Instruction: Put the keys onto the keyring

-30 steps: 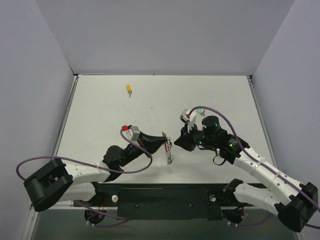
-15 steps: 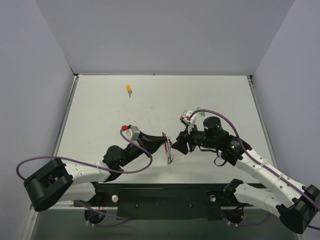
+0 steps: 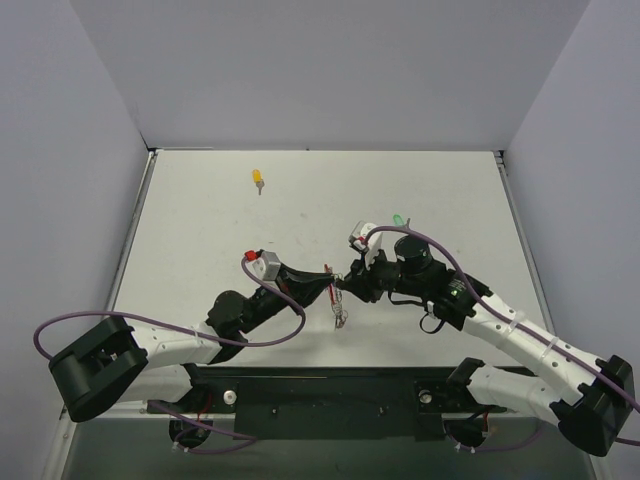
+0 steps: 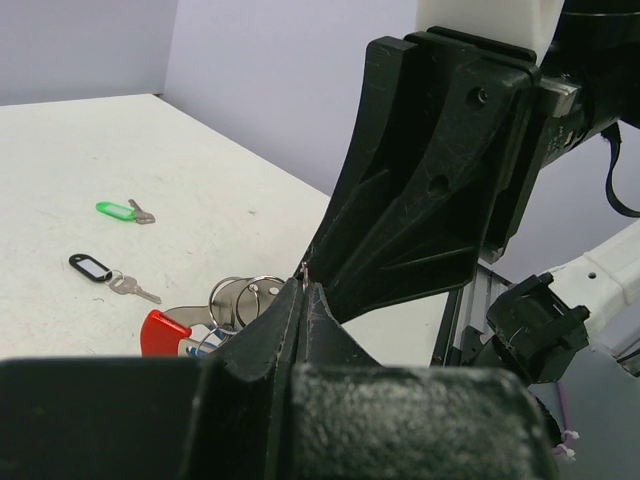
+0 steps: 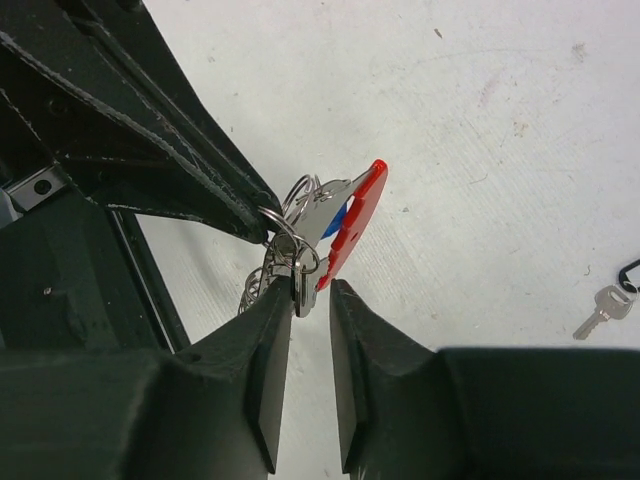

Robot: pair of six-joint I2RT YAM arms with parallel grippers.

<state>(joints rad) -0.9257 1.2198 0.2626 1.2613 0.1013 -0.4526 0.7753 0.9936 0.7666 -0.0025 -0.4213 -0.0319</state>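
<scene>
Table (image 3: pixel 450 180) holds one yellow key (image 3: pixel 258 179), one green key (image 4: pixel 118 210), one black-tagged key (image 4: pixel 128 287).

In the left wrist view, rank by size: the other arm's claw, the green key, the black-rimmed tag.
1. Right gripper: largest, though nearest the camera.
2. Green key and black-rimmed tag: look alike.

From above, the keyring (image 3: pixel 338 300) is too small to tell its pieces apart. In the left wrist view, the left gripper (image 4: pixel 305 290) hides its lower part. In the right wrist view, right of the keyring, the frame edge cuts a black tag (image 5: pixel 630 272).
</scene>
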